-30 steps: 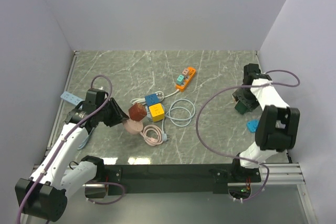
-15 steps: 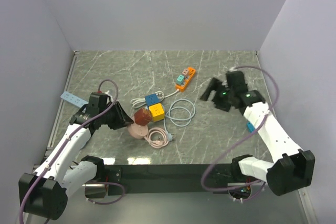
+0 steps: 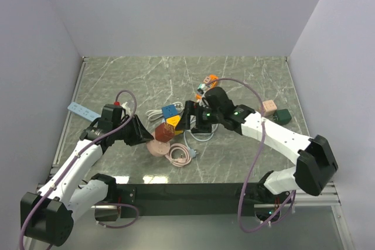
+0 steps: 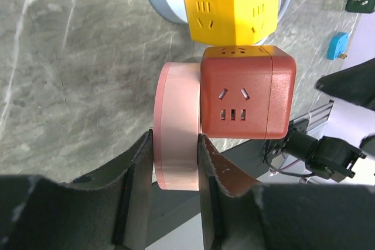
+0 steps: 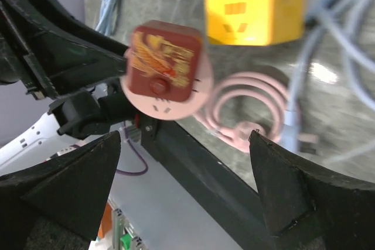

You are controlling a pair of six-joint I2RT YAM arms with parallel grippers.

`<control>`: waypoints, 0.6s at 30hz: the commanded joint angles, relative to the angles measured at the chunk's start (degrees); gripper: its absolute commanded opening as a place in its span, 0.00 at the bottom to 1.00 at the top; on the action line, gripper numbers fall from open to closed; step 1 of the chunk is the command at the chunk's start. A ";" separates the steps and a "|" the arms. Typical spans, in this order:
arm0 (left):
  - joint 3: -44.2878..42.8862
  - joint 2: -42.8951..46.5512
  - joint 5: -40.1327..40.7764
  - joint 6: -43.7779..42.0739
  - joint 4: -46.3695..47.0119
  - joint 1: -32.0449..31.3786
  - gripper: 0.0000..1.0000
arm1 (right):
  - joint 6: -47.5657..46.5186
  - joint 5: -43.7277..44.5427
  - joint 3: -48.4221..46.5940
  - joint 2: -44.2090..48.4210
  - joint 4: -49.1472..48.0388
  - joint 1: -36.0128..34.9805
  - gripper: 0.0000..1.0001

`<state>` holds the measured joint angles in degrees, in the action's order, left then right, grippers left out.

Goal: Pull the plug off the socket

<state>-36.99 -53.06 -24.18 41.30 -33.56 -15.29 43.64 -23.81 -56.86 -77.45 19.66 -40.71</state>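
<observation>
Left fingers (image 4: 137, 182): closed on the pink round socket (image 4: 176, 144), one finger pressed to either side of its disc-shaped body, which is seen edge-on in the left wrist view.
Right fingers (image 5: 64, 185): spread wide apart, with nothing held between them.
Red cube adapter (image 4: 246, 95): the plug is seated against one flat face of the pink round socket, just past the tips of the left fingers. In the right wrist view it is seen ahead of the right fingers, untouched by either of them.
Pink round socket: it is found directly between the left fingers, with part of its rim showing beneath the red cube adapter in the right wrist view.
Yellow cube socket (image 4: 231, 7): it is placed just beyond the red cube adapter, farther from the left fingers. Whether the two touch cannot be told.
Blue cube socket (image 3: 170, 110): it is set just past the yellow cube socket, away from both pairs of fingers.
Pink cable (image 5: 246, 106): it is coiled on the worktop (image 3: 246, 80) just beside the pink round socket, ahead of the gap between the right fingers.
White cable (image 3: 202, 133): it is looped on the worktop close under the right fingers.
Orange power strip (image 3: 211, 79): it is partly hidden behind the right arm, beyond the right fingers.
Light blue power strip (image 3: 79, 109): it is laid near the worktop's left edge, well apart from the left fingers.
</observation>
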 commanded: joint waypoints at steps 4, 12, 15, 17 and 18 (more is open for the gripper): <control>-0.53 2.96 -2.71 2.38 4.21 -1.23 0.01 | 6.01 2.89 -6.41 -4.63 -6.39 -5.08 0.98; -1.85 3.57 -2.80 3.70 4.30 -1.50 0.01 | 7.07 7.82 -15.64 -14.04 1.96 -8.77 0.98; -2.73 3.84 -2.62 3.88 4.03 -1.50 0.01 | 6.99 9.73 -19.49 -17.20 5.54 -9.74 0.99; -3.35 3.84 -2.36 3.88 3.68 -1.50 0.01 | 6.64 10.36 -21.18 -19.57 7.31 -10.35 0.99; -3.87 3.93 -2.27 3.88 3.16 -1.50 0.01 | 6.29 10.63 -22.06 -20.19 7.93 -10.44 0.99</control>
<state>-36.69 -51.05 -23.94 43.51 -33.69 -16.38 50.06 -15.81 -74.98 -96.16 24.08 -50.33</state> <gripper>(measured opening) 0.364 0.985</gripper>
